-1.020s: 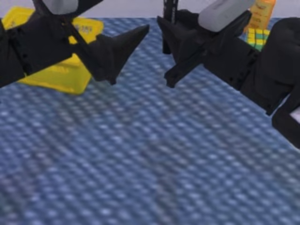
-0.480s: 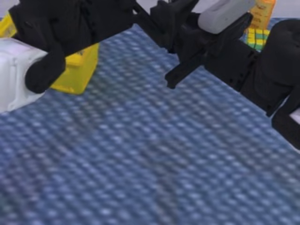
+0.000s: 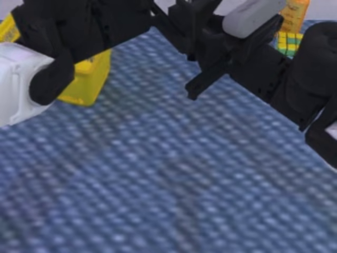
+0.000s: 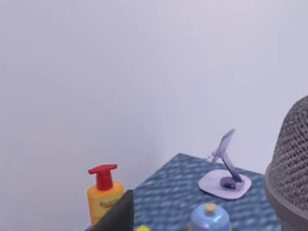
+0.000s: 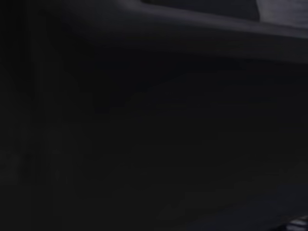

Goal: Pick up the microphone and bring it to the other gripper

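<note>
The microphone's grey mesh head fills the edge of the left wrist view, raised off the table. Its black handle is lost among the black parts in the top view. My right gripper, the one with the grey block, hangs over the table's far middle, holding the microphone. My left gripper, on the arm with the white link, reaches in right beside it and is mostly hidden there. One of its black fingers shows well off to the side, so it stands open. The right wrist view is dark.
A yellow box lies at the far left under my left arm. A coloured cube and an orange pack sit at the far right. The left wrist view shows an orange bottle, a phone stand and a blue bell.
A second ago my left gripper hung apart at the left. It then swung right and up against the right gripper. Nothing has moved in the last half second.
</note>
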You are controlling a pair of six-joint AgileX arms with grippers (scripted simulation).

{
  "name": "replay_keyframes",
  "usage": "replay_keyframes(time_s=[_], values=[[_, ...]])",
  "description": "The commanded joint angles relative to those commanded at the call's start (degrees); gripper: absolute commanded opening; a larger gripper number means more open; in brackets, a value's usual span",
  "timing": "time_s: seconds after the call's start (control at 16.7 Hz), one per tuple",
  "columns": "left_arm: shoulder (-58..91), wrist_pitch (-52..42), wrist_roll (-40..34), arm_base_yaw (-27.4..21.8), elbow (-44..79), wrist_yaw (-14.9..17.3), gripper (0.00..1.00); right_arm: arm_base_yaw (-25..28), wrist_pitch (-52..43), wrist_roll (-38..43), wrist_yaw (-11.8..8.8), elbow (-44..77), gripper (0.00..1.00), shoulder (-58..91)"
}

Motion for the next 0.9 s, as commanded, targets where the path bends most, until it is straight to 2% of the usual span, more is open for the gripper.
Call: replay_keyframes(time_s=[0.54,0.9], values=[[0.0,0.0,0.0,0.0,0.0,0.0,0.02,0.0,0.0,0.0,0.0,0.0,0.00,0.0],[0.0,0.0,0.0,0.0,0.0,0.0,0.00,0.0,0.0,0.0,0.0,0.0,0.00,0.0]])
